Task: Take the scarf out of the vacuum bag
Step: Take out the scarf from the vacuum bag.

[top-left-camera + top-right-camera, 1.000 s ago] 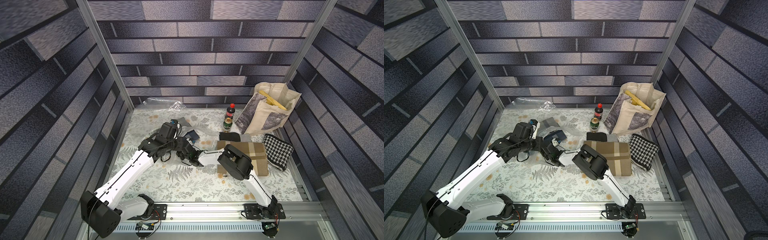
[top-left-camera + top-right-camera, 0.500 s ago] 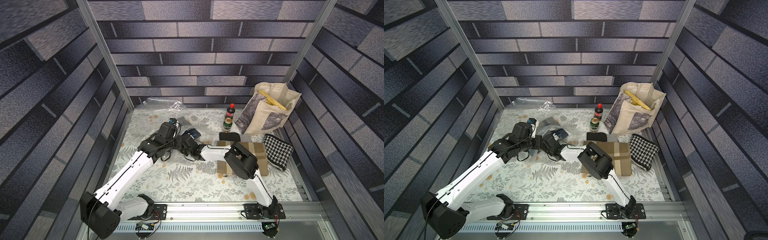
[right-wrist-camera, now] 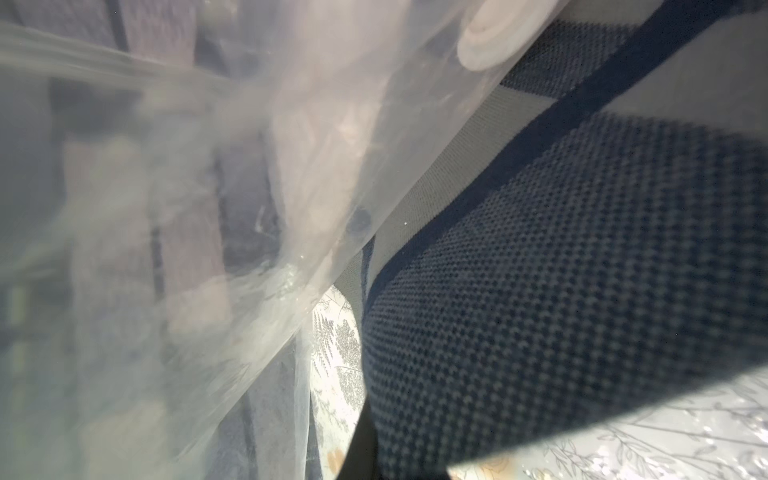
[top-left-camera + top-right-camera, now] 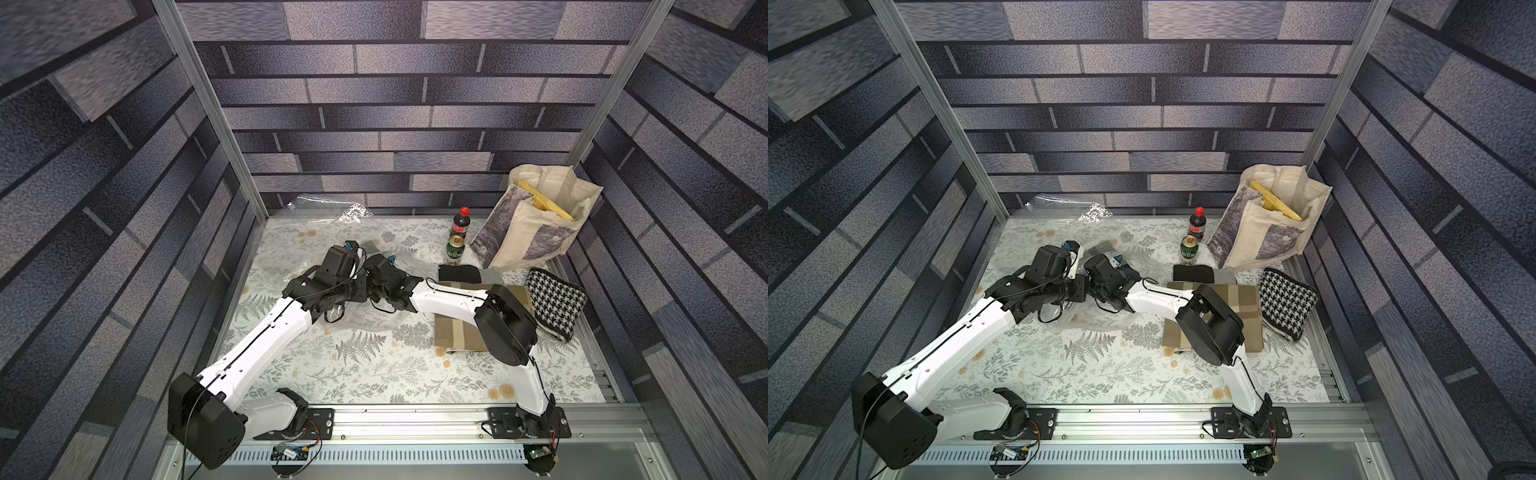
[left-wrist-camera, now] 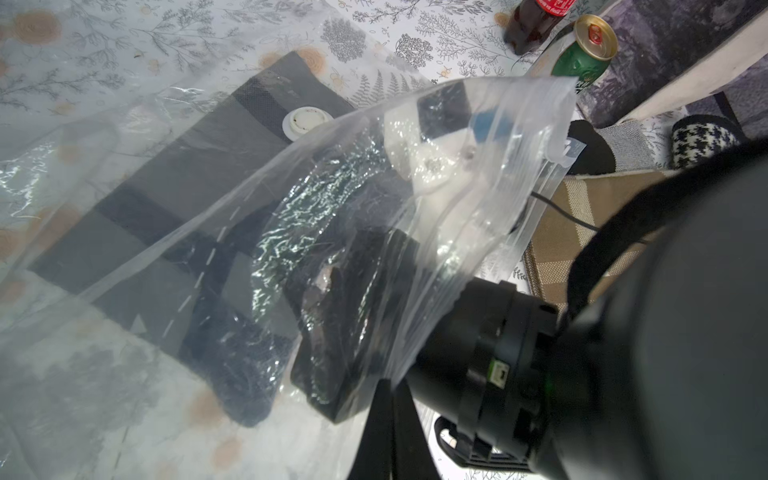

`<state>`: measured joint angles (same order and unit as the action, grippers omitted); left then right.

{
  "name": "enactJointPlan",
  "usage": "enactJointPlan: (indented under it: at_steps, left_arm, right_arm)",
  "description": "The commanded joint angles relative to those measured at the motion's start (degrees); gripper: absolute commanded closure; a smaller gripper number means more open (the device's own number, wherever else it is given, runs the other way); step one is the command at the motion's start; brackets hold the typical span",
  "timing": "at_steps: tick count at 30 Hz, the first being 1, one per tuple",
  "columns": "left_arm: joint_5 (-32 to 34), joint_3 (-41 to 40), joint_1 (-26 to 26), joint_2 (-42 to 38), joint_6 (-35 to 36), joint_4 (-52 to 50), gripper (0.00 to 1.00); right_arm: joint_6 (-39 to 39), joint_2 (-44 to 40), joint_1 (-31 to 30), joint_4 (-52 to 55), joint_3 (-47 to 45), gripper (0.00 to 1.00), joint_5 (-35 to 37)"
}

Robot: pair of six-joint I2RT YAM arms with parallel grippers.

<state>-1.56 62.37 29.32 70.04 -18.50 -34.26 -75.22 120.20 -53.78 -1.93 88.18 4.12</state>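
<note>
The vacuum bag (image 5: 436,174), clear and crinkly with a round white valve cap (image 5: 305,120), lies mid-table in both top views (image 4: 374,322) (image 4: 1096,320). Inside it lies the scarf (image 5: 166,216), grey with dark navy bands; a grey corner of it (image 4: 370,249) shows behind the wrists. My left gripper (image 5: 392,424) (image 4: 359,289) is shut on the bag's upper sheet at its mouth and holds it lifted. My right gripper (image 3: 365,453) (image 4: 376,272) reaches inside the bag, shut on the scarf's navy knit end (image 3: 582,291). Its fingertips are mostly hidden by the cloth.
A tan plaid cloth (image 4: 453,332) lies under the right arm, with a houndstooth cloth (image 4: 555,301) and a black-and-grey cloth (image 4: 465,274) beside it. A green can (image 4: 455,251), a cola bottle (image 4: 460,224) and a cream tote bag (image 4: 536,224) stand back right. Crumpled plastic (image 4: 332,210) lies at the back wall.
My right gripper has risen, lifting the scarf's end, and its elbow has swung right. The left arm has hardly moved.
</note>
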Motion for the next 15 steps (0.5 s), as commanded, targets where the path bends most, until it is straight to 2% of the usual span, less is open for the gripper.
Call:
enactJointPlan:
  at_steps: [1,6,15]
  left_arm:
    - [0.37,-1.37,-0.05,0.54,-1.61,-1.63,0.96]
    - [1.31,-0.7,-0.22,0.94,-2.11,-1.61,0.96]
    - [0.69,-0.05,-0.45,3.38,-2.59,-0.84,0.96]
  right_arm:
    - [-1.75,-2.52,0.86,2.01,0.68,1.0,-1.91]
    - [-2.56,-3.59,0.88,3.55,-2.14,1.0,-4.28]
    - [-0.7,-14.1,0.94,6.26,-12.21,1.0,-5.72]
